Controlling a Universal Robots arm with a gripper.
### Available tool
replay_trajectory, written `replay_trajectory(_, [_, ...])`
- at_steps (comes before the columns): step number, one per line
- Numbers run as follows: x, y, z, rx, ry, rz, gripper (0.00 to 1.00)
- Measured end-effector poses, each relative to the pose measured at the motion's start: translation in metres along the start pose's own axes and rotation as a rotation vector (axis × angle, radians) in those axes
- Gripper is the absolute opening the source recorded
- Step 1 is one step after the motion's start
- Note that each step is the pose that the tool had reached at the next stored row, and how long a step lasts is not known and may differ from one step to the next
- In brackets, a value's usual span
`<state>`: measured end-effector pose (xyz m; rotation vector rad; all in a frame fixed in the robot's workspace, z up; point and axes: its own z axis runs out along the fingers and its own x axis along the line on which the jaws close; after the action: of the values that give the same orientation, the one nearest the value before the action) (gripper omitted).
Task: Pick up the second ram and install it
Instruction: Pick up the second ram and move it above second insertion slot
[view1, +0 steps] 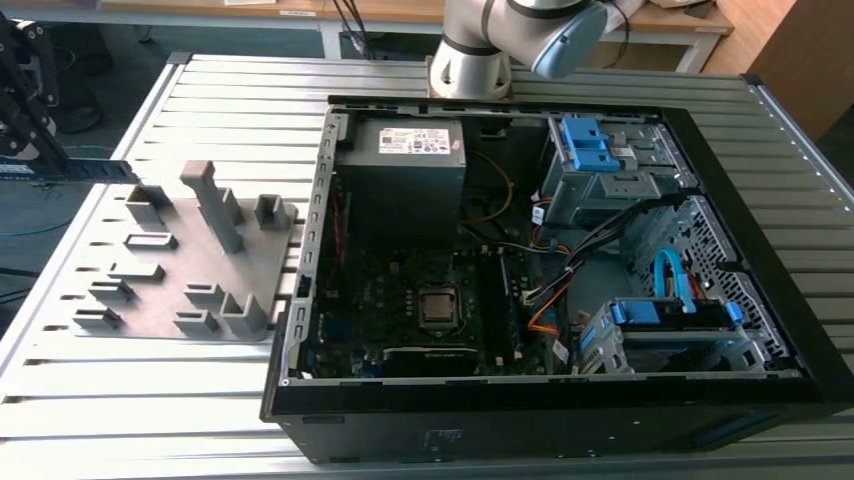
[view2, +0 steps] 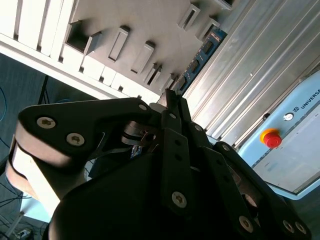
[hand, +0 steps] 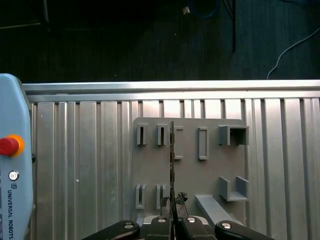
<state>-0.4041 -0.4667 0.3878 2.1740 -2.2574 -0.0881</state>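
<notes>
A gray metal table (view1: 200, 90) with long grooves is holding everything up. A big black case (view1: 534, 420) is lying open on it, toward the exterior view's right. A flat gray holder (view1: 180, 290) with little blocks is sitting just beside the case, toward the exterior view's left. The gripper (hand: 172, 225) is hanging over the side of the holder away from the case. Its fingers are squeezing the ram (hand: 172, 160) tight between them. The ram is sticking out on its thin edge, over the holder and well apart from the case. Its free end is reaching near one block, and I cannot tell if it is touching. A pale blue box (hand: 17, 115) with a red button (hand: 6, 146) is sitting by the table's side.
</notes>
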Motion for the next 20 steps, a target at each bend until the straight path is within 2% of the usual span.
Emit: replay_trajectory(20, [-0.0007,0.001,-0.021,0.0002,-0.0002,0.0,0.14])
